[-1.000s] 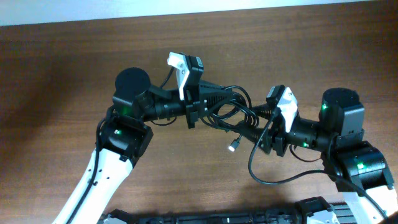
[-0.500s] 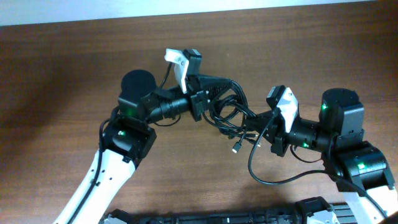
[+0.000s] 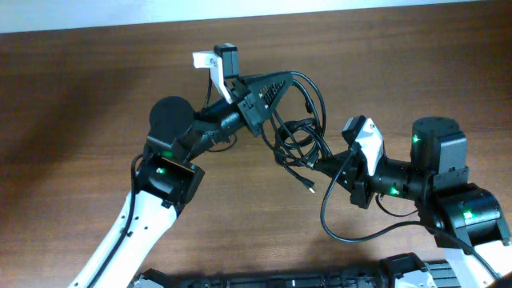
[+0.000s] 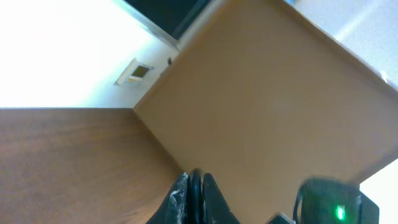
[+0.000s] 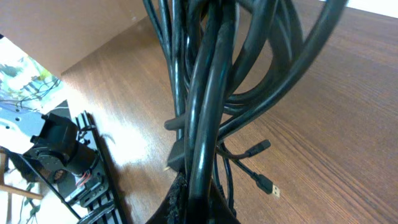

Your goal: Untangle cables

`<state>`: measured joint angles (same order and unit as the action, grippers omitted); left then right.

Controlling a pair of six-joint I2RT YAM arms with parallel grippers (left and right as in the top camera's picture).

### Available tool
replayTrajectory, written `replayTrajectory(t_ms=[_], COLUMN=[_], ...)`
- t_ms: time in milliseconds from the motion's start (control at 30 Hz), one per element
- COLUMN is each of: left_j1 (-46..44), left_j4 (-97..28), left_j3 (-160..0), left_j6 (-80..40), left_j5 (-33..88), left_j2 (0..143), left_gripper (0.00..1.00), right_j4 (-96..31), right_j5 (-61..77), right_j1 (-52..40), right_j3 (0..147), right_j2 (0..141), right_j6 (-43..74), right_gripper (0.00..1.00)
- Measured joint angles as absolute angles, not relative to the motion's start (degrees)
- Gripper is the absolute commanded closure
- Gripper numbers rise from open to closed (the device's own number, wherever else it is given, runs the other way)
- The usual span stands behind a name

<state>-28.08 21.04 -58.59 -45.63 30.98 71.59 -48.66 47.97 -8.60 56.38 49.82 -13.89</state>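
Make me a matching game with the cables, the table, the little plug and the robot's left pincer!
Things:
1. cables
2. table
3. USB plug
4. left pincer

Descriptions:
a. brown wood
b. shut on the cables
c. black tangled loops
d. loose end with a silver tip

Pairs: 1-c, 2-a, 3-d, 4-b

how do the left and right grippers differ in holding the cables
The left gripper pinches the cables at the bunch's far side, pointing right; the right gripper holds its near side, pointing left. The left wrist view shows little cable, the right one a thick bundle. Both are shut on them.
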Motion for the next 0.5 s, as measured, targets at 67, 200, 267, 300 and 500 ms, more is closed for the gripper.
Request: replayTrajectory(t_ms=[67, 200, 267, 300, 500], left_j1=[-28.12, -27.11, -26.09, -26.06, -26.11], left_j4=[21.17, 22.74, 22.72, 22.74, 20.43], left_j3=[-58.59, -58.61, -58.61, -58.61, -58.72], left_j6=[-50.78, -58.17, -57.87, -56.51, -39.79], left_j5=[27.44, 20.16, 18.83, 19.62, 35.75], left_j2=[71.68, 71.66, 71.64, 71.64, 71.64], left_gripper=[1.0, 1.0, 1.0, 1.0, 1.0], right_j4=[-49.34, -51.51, -50.85, -49.84, -37.47], right_j5=[47.92, 47.83, 47.86, 47.86, 47.29], right_j1=[-8.6, -8.6, -8.6, -8.6, -8.6], right_j3=[56.4, 55.86, 55.72, 55.68, 55.29], right_j2=[49.82, 49.78, 49.78, 49.78, 49.78], right_j6=[-13.91, -13.96, -14.26, -14.22, -9.39], right_gripper=[0.96, 0.3, 0.19, 0.18, 0.08])
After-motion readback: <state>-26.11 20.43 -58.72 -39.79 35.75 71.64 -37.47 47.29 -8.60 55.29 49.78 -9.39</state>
